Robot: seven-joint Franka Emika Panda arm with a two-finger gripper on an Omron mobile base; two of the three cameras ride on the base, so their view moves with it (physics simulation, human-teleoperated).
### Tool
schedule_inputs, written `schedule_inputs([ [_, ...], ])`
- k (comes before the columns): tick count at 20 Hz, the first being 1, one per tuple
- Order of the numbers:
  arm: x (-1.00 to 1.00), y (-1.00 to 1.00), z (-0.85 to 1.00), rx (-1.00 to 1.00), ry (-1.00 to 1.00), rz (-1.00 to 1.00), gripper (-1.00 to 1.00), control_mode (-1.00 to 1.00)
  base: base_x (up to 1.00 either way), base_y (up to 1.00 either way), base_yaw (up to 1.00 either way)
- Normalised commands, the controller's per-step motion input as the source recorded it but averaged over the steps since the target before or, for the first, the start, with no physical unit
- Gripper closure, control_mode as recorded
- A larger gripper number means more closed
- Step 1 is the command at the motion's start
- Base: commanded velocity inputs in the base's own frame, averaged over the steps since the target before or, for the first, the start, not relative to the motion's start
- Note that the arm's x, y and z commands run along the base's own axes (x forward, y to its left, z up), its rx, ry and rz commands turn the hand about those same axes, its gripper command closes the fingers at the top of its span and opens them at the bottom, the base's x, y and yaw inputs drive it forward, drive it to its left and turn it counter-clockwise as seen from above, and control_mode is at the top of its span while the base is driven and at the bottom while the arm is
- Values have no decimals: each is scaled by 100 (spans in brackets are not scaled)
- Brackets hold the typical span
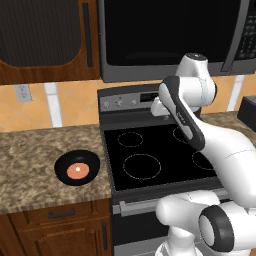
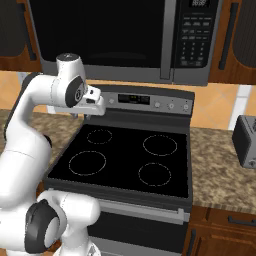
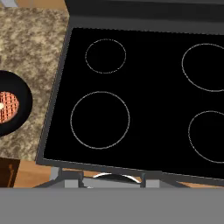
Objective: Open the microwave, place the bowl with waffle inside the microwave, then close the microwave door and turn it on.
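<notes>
Hovering above the black glass-topped stove (image 1: 150,160), the white arm holds its hand high over the middle of the cooktop, well in front of the grey knob panel (image 2: 150,102). The gripper (image 2: 96,104) points downward; its fingertips are not resolved in either base view or the hand view, so I cannot tell whether the claw is spread or closed. Nothing is visibly held.

The small shallow black bowl with the orange-pink waffle disc (image 1: 77,168) sits upright on the speckled brown granite counter (image 1: 30,170), left of the stove and near its front-left corner — apart from the cooktop edge, not touching it. In the hand view the same bowl (image 3: 11,107) lies at the left margin, partly cut off, with the grid pattern of the waffle legible.

The wide dark-grey microwave (image 2: 115,37) is mounted above the stove. Its black glass door (image 1: 165,32) is flush with the frame — shut. Button panel (image 2: 194,37) at the right edge.

A grey toaster-like box (image 2: 246,140), probably a toaster, stands on the counter right of the stove.
</notes>
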Motion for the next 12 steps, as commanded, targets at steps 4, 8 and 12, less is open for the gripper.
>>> schedule_inputs([
  [4,-17,-1,0,0,-1,0,-100,-100,0,0,0],
  [8,-58,-5,13,0,-20,0,-100,-100,0,0,0],
  [12,-60,0,31,-3,-33,0,-100,-100,0,0,0],
])
